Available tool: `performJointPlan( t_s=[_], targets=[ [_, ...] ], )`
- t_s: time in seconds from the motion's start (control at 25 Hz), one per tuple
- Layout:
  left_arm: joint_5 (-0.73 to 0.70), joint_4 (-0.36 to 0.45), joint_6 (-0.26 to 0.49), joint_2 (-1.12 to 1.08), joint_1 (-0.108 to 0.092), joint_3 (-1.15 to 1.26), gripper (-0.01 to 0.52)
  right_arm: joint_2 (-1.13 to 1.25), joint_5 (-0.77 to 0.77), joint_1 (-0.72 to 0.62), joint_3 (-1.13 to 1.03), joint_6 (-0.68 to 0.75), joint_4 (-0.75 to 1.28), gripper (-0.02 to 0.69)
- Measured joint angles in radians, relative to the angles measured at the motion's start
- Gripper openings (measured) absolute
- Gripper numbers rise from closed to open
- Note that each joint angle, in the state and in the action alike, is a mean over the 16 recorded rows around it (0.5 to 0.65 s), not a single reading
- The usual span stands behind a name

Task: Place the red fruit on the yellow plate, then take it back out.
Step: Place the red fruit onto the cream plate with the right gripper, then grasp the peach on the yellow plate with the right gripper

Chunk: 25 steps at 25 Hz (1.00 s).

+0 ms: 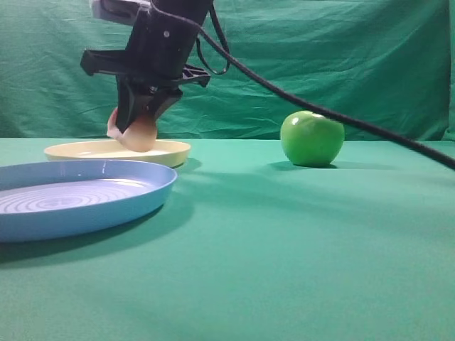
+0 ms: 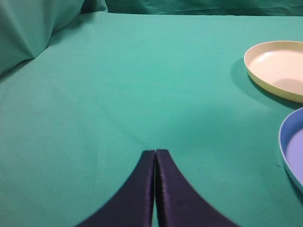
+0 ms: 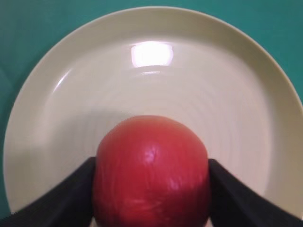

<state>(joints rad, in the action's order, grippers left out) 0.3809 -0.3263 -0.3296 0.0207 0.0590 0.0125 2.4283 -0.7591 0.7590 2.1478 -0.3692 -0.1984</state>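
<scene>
Smooth red fruit (image 3: 150, 172), ringed yellow plate (image 3: 246, 123).

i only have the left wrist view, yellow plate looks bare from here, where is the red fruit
Observer: The red fruit sits between the right gripper fingers, over the yellow plate in the right wrist view.
Operator: anything else on the table i cant see
Observer: A green apple stands on the green cloth, off to the right of both plates in the high view.
Operator: is the blue plate touched by that arm
Observer: No, the blue plate lies nearer the high camera; the right gripper hangs over the yellow plate behind it.
</scene>
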Motion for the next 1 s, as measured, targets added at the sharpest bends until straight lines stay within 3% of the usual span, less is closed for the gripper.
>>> performJointPlan(
  t_s=[0.24,0.4,0.84,1.0],
  targets=[
    [0.000,0.000,0.000,0.000,0.000,0.000,0.000,-0.021,-0.018,0.000,0.003,-0.005,0.005,0.564],
    [0.000,0.000,0.000,0.000,0.000,0.000,0.000,-0.075,-0.074,-0.004,0.005,-0.002,0.016,0.558],
    [0.000,0.000,0.000,0.000,0.000,0.000,0.000,-0.334,-0.348,-0.051,0.009,0.096,0.059,0.163],
    [0.000,0.000,0.000,0.000,0.000,0.000,0.000,-0.419,-0.430,-0.078,0.010,0.162,0.076,0.052]
  ],
)
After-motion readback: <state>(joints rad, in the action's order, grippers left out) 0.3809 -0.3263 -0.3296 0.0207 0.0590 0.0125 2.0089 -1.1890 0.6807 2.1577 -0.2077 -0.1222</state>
